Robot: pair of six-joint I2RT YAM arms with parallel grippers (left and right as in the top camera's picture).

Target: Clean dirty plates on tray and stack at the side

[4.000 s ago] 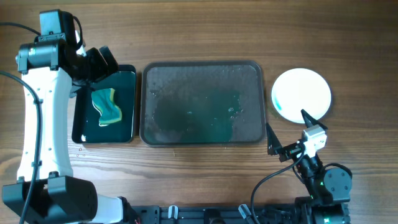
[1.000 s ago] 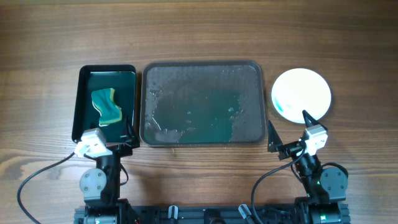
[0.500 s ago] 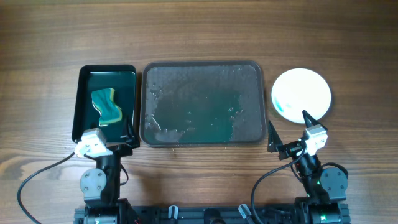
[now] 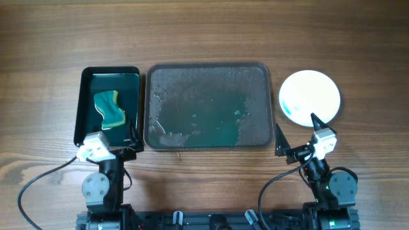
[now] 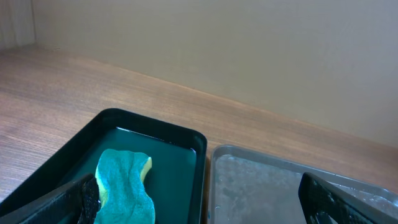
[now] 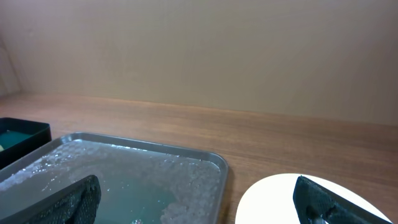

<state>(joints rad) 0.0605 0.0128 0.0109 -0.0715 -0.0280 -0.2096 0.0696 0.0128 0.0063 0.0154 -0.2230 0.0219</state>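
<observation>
The plates [image 4: 310,96] sit at the right of the overhead frame, on the table [image 4: 204,32] just beside the tray's right short edge and apart from it. From above they read as one white disc, so how many are piled there cannot be told. A teal smear marks the disc's lower left rim. In the right wrist view the white rim [image 6: 292,199] shows at the lower right corner.

The tray [image 4: 148,105] lies in the middle of the overhead frame, its long side running left to right. Its floor is wet, with a teal-green film across the centre and lower part and pale droplets along the top and left.

The right gripper [image 6: 198,183] is at the lower right of the overhead frame, below the plates and off the tray's lower right corner. Its jaws are spread wide, released, with one finger at each lower corner of the wrist view. The left gripper [image 5: 199,186] is at the lower left, at the bottom edge of the black tray [image 4: 80,108], likewise spread and released.

The black tray stands just left of the tray, with a narrow gap between them. It holds green liquid and a teal-and-yellow sponge [image 4: 110,110] lying flat near its middle.
</observation>
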